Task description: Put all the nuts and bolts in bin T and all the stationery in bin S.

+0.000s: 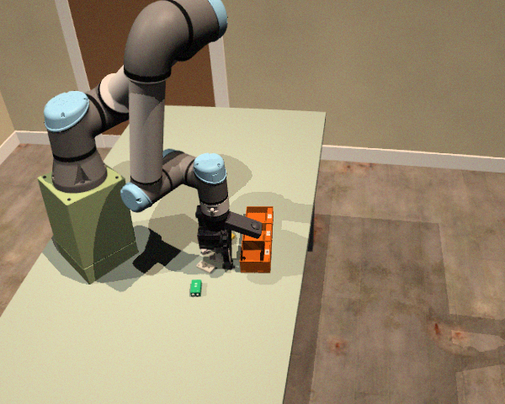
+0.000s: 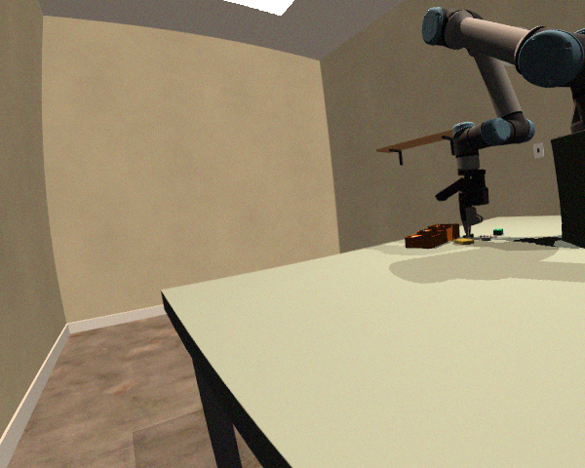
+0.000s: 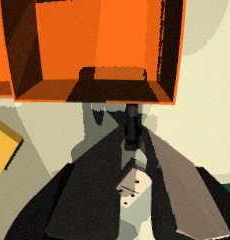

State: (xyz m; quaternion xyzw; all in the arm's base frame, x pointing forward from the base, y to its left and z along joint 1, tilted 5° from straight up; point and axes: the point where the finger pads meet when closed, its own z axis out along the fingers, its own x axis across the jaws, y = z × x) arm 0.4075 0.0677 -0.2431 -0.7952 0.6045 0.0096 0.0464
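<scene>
A row of orange bins (image 1: 256, 261) (image 2: 430, 236) (image 3: 102, 45) stands upright on the table; I cannot read their letters. My gripper (image 1: 225, 263) (image 2: 467, 232) (image 3: 131, 126) is down at table level, just in front of the nearest bin. Its fingertips are shut on a thin dark bolt (image 3: 133, 122). A pale flat piece with black dots (image 1: 205, 266) (image 3: 130, 187) lies on the table under the fingers. A yellow block (image 2: 463, 241) (image 3: 5, 145) lies to the left of the gripper in the wrist view. A small green item (image 1: 195, 288) (image 2: 497, 231) lies apart, nearer the table's front.
The arm's green base block (image 1: 87, 225) stands at the table's left side. The table's right edge (image 1: 307, 243) runs close behind the bins. A wall shelf (image 2: 413, 142) hangs beyond the table.
</scene>
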